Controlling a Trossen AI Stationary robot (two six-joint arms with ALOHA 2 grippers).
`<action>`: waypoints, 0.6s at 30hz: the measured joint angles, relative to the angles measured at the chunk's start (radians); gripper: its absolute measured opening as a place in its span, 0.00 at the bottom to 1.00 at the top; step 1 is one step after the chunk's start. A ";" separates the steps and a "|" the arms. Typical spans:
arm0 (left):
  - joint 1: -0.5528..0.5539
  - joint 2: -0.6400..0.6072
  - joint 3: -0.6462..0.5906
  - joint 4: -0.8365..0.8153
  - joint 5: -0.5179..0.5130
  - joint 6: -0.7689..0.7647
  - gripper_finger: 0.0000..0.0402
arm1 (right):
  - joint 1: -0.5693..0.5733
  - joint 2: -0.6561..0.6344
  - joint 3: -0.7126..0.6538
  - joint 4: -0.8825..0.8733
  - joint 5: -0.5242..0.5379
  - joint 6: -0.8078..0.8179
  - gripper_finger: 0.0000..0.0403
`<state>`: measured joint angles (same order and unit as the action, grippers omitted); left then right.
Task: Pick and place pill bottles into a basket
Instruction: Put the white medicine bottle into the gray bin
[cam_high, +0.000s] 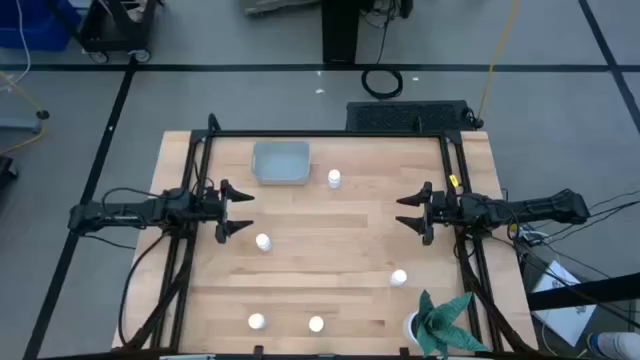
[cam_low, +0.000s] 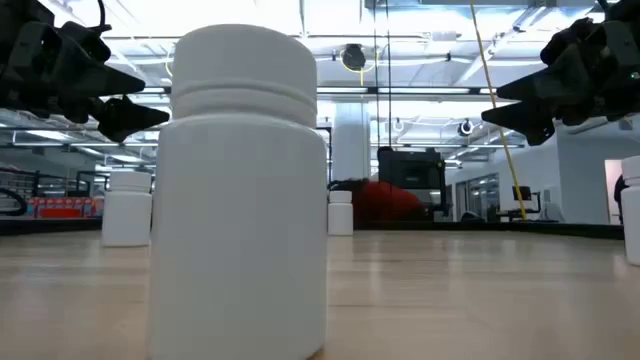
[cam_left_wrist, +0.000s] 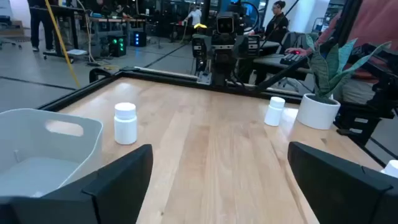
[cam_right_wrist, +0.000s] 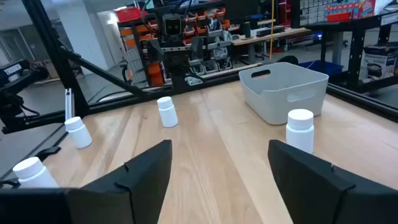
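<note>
Five small white pill bottles stand upright on their bases on the wooden table: one (cam_high: 334, 178) beside the basket, one (cam_high: 263, 242) left of centre, one (cam_high: 398, 278) at the right, and two (cam_high: 256, 322) (cam_high: 316, 324) near the front edge. The grey-blue basket (cam_high: 280, 162) sits at the far side; no bottle shows in it. My left gripper (cam_high: 240, 210) is open above the table's left side, touching nothing. My right gripper (cam_high: 408, 212) is open above the right side, facing it. The left wrist view shows the basket (cam_left_wrist: 43, 149) and the bottle beside it (cam_left_wrist: 125, 123).
A white pot with a green plant (cam_high: 432, 322) stands at the table's near right corner. A black frame (cam_high: 330, 133) runs along the table's far and side edges. One bottle (cam_low: 245, 190) stands right in front of the low camera. Bare wood lies between the grippers.
</note>
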<state>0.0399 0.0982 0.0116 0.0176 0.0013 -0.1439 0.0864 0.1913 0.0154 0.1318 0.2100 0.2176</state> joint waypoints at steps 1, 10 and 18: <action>0.000 0.000 0.000 0.004 -0.001 0.001 0.94 | 0.000 0.000 0.000 0.000 0.000 0.003 0.64; 0.000 0.000 -0.001 0.012 -0.002 0.008 0.94 | 0.000 0.000 0.000 0.009 0.002 0.014 0.64; 0.000 0.000 -0.001 0.014 -0.003 0.008 0.94 | -0.004 0.003 0.005 0.266 0.001 0.015 0.64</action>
<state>0.0399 0.0982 0.0109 0.0315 -0.0013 -0.1356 0.0825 0.1947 0.0209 0.3979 0.2111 0.2327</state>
